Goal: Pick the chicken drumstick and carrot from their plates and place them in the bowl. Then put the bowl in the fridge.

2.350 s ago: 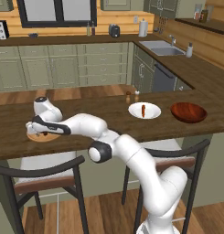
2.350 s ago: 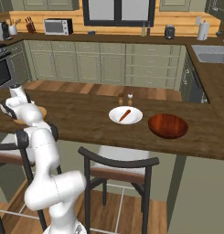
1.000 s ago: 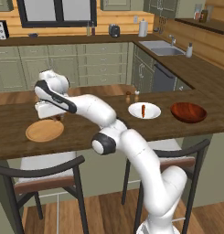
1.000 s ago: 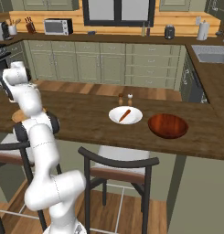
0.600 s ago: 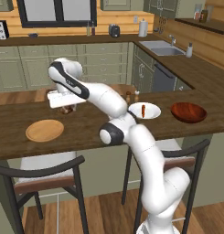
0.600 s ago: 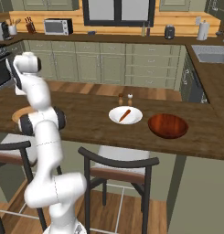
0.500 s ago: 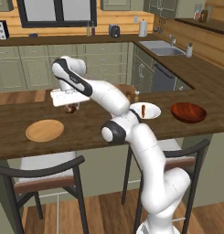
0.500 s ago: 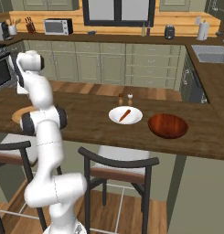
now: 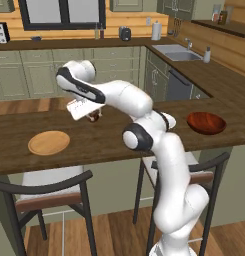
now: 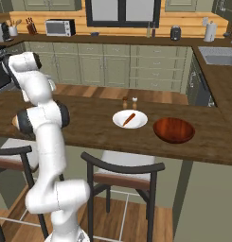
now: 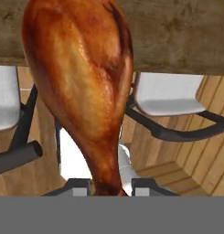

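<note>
My gripper (image 9: 90, 115) hangs over the wooden counter, to the right of the light tan wooden plate (image 9: 49, 142), which lies bare. It is shut on the chicken drumstick (image 9: 94, 117). In the hand view the brown roasted drumstick (image 11: 86, 82) looms large, its thin bone end pinched at my gripper (image 11: 106, 189). The carrot (image 10: 129, 118) lies on the white plate (image 10: 138, 124). The deep reddish-brown bowl (image 10: 174, 130) sits just right of that plate. The fridge is out of view.
Two small shakers (image 10: 129, 102) stand behind the white plate. Dark-framed stools (image 10: 122, 172) are tucked under the counter's near edge. A sink (image 9: 179, 55) and green cabinets (image 10: 103, 68) line the far wall.
The arm has lifted off the wooden plate with the drumstick in its grip and swung right over the counter. The wooden plate now lies bare.
</note>
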Motion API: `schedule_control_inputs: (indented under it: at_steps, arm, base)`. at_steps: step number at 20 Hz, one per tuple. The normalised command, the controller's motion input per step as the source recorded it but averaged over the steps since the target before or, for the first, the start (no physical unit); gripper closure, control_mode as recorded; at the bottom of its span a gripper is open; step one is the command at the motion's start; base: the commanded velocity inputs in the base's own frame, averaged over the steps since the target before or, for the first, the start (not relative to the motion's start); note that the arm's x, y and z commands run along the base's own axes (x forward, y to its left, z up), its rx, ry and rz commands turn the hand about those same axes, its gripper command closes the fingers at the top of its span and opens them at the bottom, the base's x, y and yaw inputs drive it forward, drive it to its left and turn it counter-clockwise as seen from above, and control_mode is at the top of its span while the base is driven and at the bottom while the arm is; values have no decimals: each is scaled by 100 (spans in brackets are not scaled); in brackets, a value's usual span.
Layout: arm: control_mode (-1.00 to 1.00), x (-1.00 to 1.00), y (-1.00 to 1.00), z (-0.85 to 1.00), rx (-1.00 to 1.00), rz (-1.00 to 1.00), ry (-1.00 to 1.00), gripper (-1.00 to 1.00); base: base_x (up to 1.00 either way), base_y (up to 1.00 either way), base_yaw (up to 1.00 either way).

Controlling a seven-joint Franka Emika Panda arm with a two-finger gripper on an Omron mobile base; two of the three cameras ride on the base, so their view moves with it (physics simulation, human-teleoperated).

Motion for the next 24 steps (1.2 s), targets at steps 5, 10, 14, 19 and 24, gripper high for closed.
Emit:
schedule_control_inputs:
  at_steps: [5,10,14,19,24]
  arm:
    - [-100,-100,-100,-53,28,0,-83,100]
    - [-100,-75,-100,-13,38,-1,-88,100]
    - [-100,-6,-100,78,46,-1,-15,100]
    - [-100,0,-100,74,26,0,5,100]
    - [-100,0,-100,25,8,-1,12,100]
  base:
    - [0,0,0]
    - [0,0,0]
    - [0,0,0]
    - [0,0,0]
    - [0,0,0]
